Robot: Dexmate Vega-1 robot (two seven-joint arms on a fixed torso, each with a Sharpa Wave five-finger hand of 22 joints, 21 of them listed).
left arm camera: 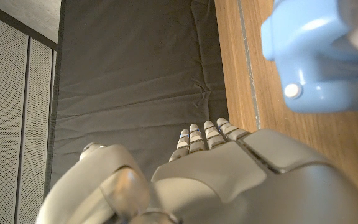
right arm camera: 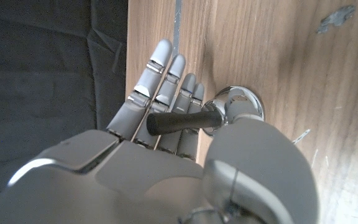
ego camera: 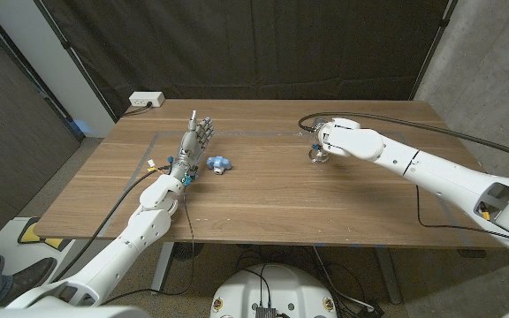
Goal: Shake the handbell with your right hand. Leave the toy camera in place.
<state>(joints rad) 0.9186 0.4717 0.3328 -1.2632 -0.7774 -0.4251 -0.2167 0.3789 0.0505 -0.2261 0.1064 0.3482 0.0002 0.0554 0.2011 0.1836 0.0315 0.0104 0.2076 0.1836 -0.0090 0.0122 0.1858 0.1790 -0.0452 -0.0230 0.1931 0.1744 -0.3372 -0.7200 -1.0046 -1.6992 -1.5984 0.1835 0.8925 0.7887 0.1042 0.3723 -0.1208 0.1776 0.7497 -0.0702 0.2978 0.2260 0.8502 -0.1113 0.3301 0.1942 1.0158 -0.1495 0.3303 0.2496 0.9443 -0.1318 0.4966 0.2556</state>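
Now the right hand (ego camera: 332, 139) is at the bell (ego camera: 317, 155), just right of the table's (ego camera: 325, 208) middle. From the head view the hand covers most of the bell, and only its shiny metal base shows beneath the hand, on the wood. Closer in, the right wrist view shows the bell's black handle (right arm camera: 178, 122) lying across the fingers (right arm camera: 164, 81), which are stretched out straight and close together behind it, with the thumb on the near side by the chrome bell (right arm camera: 236, 106). The handle sits between thumb and fingers, but I cannot tell whether they actually grip it or only bracket it.

Meanwhile the left hand (ego camera: 195, 140) is held on its edge above the table's left part, fingers straight and pointing away from the robot, holding nothing. The blue toy camera (ego camera: 219, 163) rests on the wood just beside that hand, on its right, and well apart from the bell. Seen from the left wrist view, the camera (left arm camera: 319, 53) shows large and blurred on the left hand's (left arm camera: 229, 168) palm side, with the fingers (left arm camera: 207, 134) extended toward the dark curtain.

A white power strip (ego camera: 146, 100) lies at the table's far left corner.
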